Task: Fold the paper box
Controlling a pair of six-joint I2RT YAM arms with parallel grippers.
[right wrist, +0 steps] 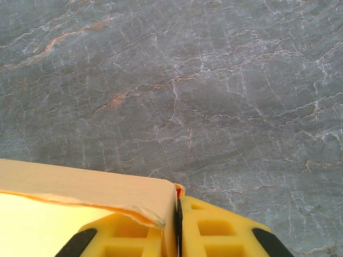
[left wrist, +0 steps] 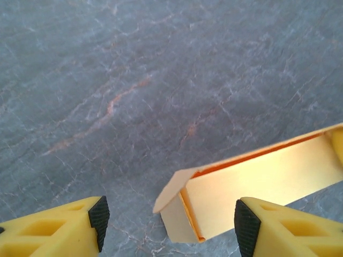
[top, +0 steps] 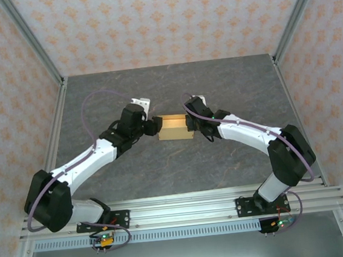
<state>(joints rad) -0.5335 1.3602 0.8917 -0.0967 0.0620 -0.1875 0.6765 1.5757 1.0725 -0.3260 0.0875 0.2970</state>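
Left gripper (top: 153,128), seen from the overhead camera, sits at the left end of the paper box (top: 177,128), while the right gripper (top: 188,122) meets its right end. The box, a small tan open-topped shape, lies about midway across the grey stone-patterned table (top: 181,170), well away from every edge and corner, with both arms reaching in towards it from the near edge.

From the left wrist, the left gripper (left wrist: 171,218) stands with its yellow fingers (left wrist: 64,230) spread wide apart, gripping nothing. The near end of the paper box (left wrist: 257,179) lies between them, closer to the right-hand pad, with a loose end flap angled outward and the orange inside showing along one wall.

From the right wrist, the right gripper (right wrist: 178,214) is pinched together on a thin wall of the paper box (right wrist: 80,187), the card's edge poking up between the two fingers (right wrist: 225,235).
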